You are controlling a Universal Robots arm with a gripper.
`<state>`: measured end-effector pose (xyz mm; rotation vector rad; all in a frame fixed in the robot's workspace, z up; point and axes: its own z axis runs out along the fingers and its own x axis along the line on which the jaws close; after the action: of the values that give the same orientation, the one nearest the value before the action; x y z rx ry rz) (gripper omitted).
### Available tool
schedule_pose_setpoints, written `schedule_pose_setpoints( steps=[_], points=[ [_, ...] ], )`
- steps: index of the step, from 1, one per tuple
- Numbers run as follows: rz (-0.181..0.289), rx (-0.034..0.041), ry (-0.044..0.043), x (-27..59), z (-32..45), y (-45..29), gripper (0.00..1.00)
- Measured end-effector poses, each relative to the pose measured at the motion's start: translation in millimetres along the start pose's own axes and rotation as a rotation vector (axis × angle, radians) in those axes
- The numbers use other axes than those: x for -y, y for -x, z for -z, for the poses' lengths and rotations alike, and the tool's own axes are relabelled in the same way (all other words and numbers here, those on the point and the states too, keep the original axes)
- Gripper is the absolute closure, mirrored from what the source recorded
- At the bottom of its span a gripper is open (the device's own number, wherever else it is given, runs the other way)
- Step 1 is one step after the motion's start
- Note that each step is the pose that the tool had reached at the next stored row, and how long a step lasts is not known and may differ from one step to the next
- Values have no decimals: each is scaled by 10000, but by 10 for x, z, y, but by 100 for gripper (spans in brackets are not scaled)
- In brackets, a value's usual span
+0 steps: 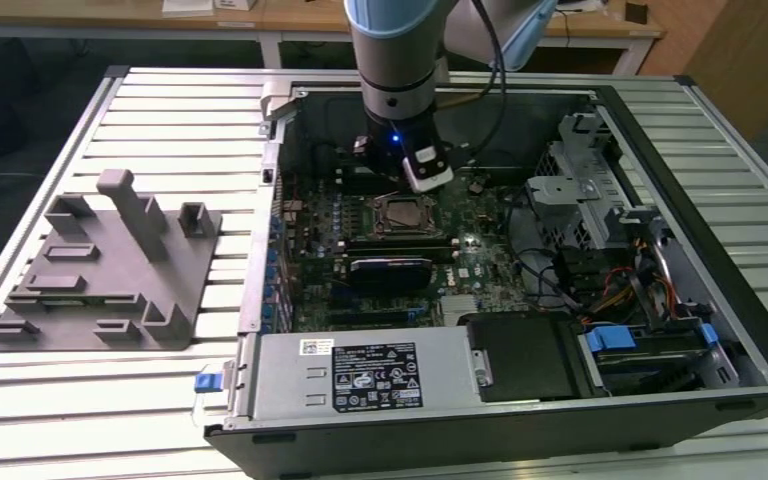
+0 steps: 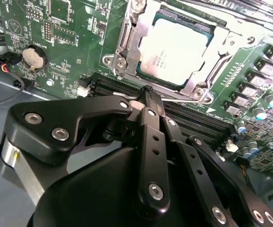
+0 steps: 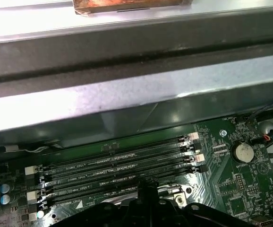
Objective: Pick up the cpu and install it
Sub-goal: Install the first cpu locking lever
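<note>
The cpu [image 2: 174, 51], a flat square chip with a silvery top, lies in the motherboard socket [image 2: 127, 47] with the metal frame around it; in the exterior view the cpu [image 1: 402, 213] sits at the board's middle. My gripper [image 2: 148, 91] hangs just off the socket's edge, above the memory slots [image 3: 117, 171], with its black fingers pressed together and nothing between them. In the first wrist view the gripper [image 3: 144, 182] tip points at those slots. In the exterior view the gripper [image 1: 398, 182] is just behind the socket, inside the open computer case [image 1: 704, 330].
Grey plastic fixture blocks [image 1: 104, 270] stand on the slatted table at the exterior view's left. A power supply [image 1: 357, 375] fills the case's front, a drive cage [image 1: 584, 190] and cables its right. A coin battery [image 2: 34, 57] sits on the board near the gripper.
</note>
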<state>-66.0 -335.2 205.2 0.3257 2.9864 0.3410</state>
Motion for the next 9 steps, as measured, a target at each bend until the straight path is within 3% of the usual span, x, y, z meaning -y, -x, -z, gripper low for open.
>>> schedule_pose_setpoints(
  steps=[9],
  points=[
    [-583,154,-54,-12,-24,-70,89]
  ],
)
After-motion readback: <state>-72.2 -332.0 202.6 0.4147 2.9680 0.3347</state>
